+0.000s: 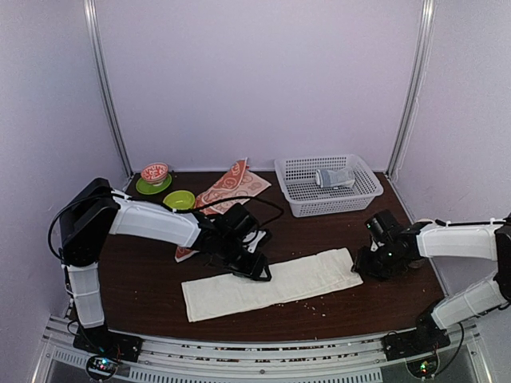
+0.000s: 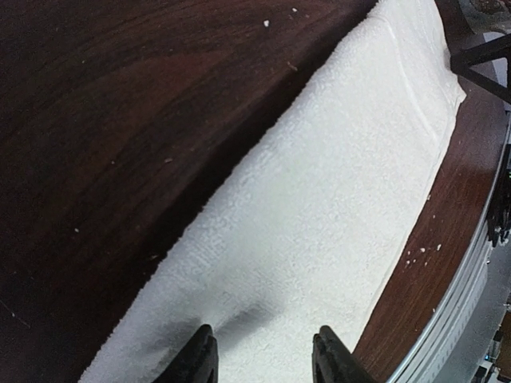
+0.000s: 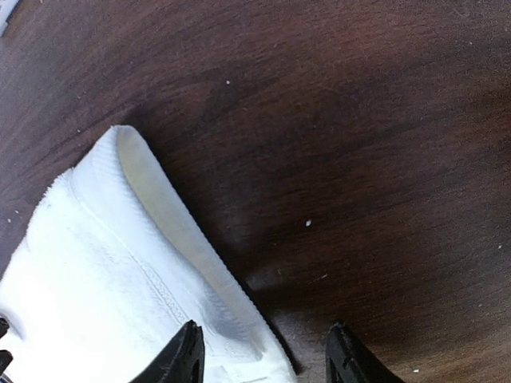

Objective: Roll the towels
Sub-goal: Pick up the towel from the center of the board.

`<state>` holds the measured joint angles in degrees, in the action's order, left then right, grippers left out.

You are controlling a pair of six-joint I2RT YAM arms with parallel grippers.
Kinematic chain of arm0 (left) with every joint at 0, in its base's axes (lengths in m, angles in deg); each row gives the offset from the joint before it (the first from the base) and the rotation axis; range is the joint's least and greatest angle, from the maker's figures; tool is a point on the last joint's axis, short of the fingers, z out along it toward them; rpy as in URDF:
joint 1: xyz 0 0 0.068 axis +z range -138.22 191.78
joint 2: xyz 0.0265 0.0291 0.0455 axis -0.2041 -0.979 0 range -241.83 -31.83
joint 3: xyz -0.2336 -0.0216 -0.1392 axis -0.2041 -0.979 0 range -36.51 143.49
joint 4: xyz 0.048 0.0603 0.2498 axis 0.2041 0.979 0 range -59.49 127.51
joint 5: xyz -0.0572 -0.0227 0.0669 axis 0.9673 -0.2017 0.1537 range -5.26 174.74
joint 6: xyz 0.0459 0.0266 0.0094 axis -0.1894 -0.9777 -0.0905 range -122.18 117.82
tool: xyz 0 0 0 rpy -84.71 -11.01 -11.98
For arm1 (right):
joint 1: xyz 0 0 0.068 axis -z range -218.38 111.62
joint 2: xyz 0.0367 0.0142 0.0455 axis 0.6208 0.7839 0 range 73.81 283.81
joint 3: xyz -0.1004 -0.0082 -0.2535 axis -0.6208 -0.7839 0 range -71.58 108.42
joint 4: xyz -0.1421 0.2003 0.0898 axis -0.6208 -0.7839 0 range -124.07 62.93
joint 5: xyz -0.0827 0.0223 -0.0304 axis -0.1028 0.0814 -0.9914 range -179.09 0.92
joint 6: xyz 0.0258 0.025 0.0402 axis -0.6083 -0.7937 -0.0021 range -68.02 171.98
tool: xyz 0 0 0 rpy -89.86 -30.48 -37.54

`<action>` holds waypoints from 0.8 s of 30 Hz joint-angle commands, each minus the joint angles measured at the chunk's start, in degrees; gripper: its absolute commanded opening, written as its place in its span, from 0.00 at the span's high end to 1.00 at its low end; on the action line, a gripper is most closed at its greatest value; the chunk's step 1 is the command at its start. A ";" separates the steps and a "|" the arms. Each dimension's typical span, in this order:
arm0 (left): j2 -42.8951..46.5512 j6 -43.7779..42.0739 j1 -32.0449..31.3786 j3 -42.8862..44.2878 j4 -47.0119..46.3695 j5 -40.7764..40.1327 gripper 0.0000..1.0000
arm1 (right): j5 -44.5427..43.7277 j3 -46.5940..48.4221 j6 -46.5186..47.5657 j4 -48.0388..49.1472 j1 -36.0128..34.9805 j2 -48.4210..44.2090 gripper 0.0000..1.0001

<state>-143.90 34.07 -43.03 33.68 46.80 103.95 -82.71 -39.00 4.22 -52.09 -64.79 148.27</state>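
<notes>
Where sight is blocked: the left arm point(image 1: 152, 219) covers the near part of the orange-red towel point(image 1: 233, 187); both wrist views cut the fingers off at the bottom edge.
Cream-white towel point(image 1: 295, 279), place: flat on the near middle of the table point(image 1: 144, 279), well apart from the orange-red one at the back.
Long axis: left to right, the right end slightly farther from the arm bases.
Shape: a long folded strip; its right end curls up into a small lip.
Texture: nubbly terry with a stitched hem; the table is dark wood grain, dotted with pale crumbs.
Orange-red towel: crumpled, white circle print, one corner standing up.
Left gripper point(image 1: 254, 267): jaws apart over the strip's middle, by its far edge, nothing held.
Right gripper point(image 1: 366, 263): jaws spread wide at the curled end, not clamped on it.
Basket point(image 1: 297, 191): white lattice plastic, holding a grey-blue bundle point(image 1: 335, 177).
</notes>
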 commanded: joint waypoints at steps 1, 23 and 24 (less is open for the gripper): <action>0.91 -0.67 0.22 -0.58 -2.28 0.31 0.58 | -4.52 4.64 3.68 -10.15 -2.54 5.35 0.48; 2.32 -1.80 0.23 -2.01 -2.85 0.58 0.58 | -4.75 6.52 1.45 -17.36 -7.25 4.16 1.00; 2.65 -1.68 0.23 -2.14 -2.81 0.57 0.59 | -5.81 7.19 1.31 -17.54 -7.24 1.59 1.00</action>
<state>-143.86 33.44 -43.03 32.18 45.12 104.08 -85.71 -31.33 7.45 -63.78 -71.54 155.46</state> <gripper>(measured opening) 0.416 0.034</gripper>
